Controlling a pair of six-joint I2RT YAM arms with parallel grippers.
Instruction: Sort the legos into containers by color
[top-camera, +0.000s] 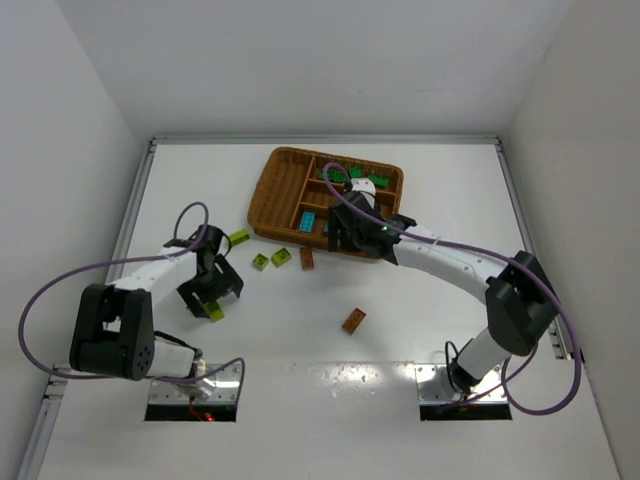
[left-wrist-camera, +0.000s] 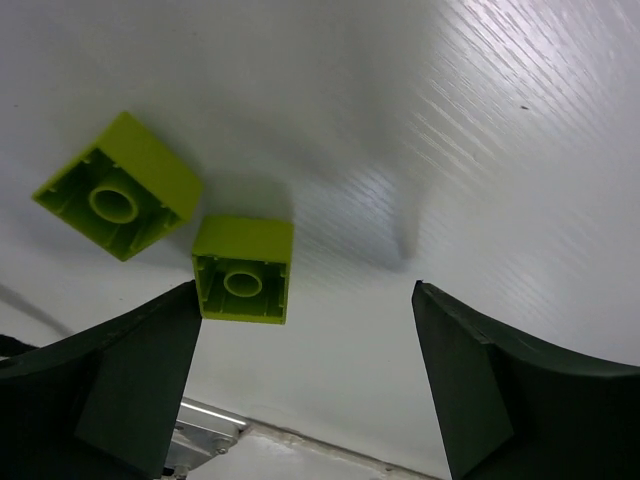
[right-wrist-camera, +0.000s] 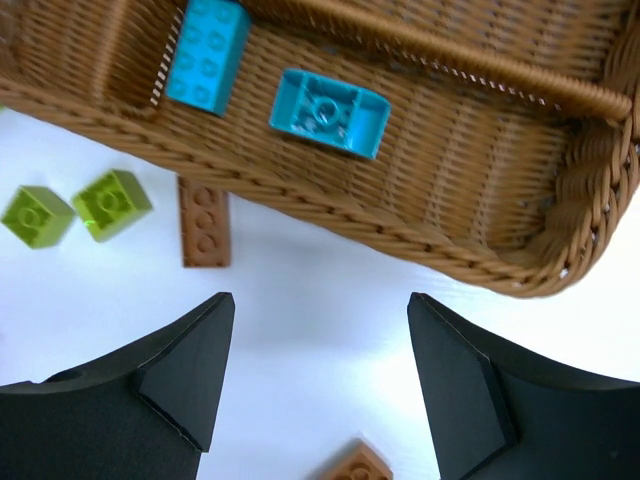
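left hand (left-wrist-camera: 305, 295) released over desk (left-wrist-camera: 480, 120), lime brick (left-wrist-camera: 243, 268) beside (perhaps touching) one finger (left-wrist-camera: 130, 380), right hand (right-wrist-camera: 320, 300) spread empty before wicker tray (right-wrist-camera: 400, 235) rim, brown brick (right-wrist-camera: 204, 222) alongside

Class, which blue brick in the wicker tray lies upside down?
The right-hand turquoise plastic brick in the right wrist view: hollow underside up; the longer blue brick shows studs.

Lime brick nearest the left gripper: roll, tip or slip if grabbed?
Lime brick is boxy with flat sides, so probably won't roll; likely skids on the smooth table if nudged. Hollow underside shows, so likely light and rigid. It sits beside one finger of the open left gripper, off-centre, so it may twist on closing.
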